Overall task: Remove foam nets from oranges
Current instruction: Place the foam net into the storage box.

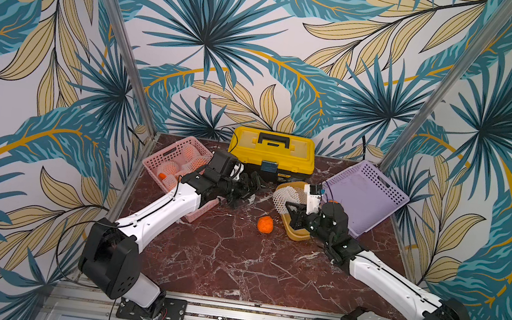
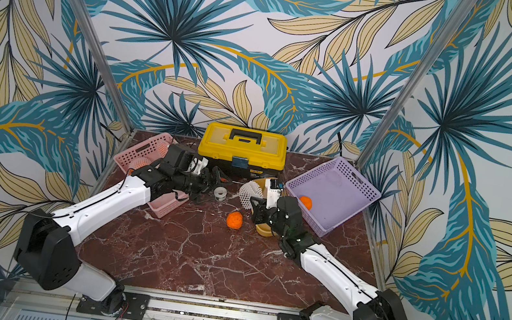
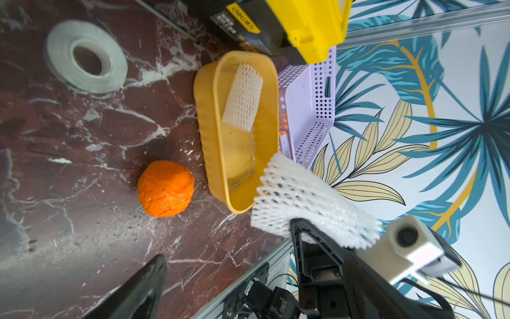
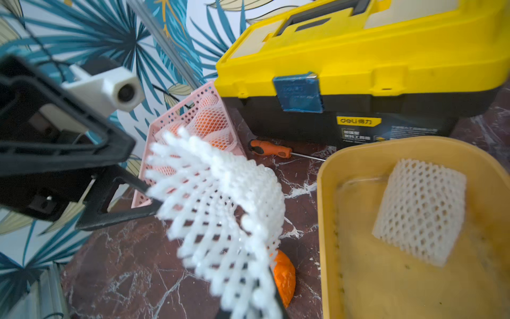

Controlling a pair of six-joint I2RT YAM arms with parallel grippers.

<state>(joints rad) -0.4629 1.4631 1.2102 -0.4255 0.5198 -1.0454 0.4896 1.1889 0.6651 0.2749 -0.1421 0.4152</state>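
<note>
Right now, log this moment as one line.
left pincer: open | right pincer: shut on foam net | orange: bare, on table | yellow tub: second net inside

We take this for a robotics lab's test cell: a small marbled tabletop (image 1: 233, 259) is fenced in by bare aluminium posts (image 1: 121, 36) and panels of leaf-print wallpaper (image 1: 265, 33). Two white-and-black robot arms (image 1: 166, 209) are bolted to a metal rail (image 1: 246, 317) along its front edge. Around them we see staged props, a yellow toolbox (image 1: 272, 151) and perforated plastic baskets (image 1: 380, 185)
</note>
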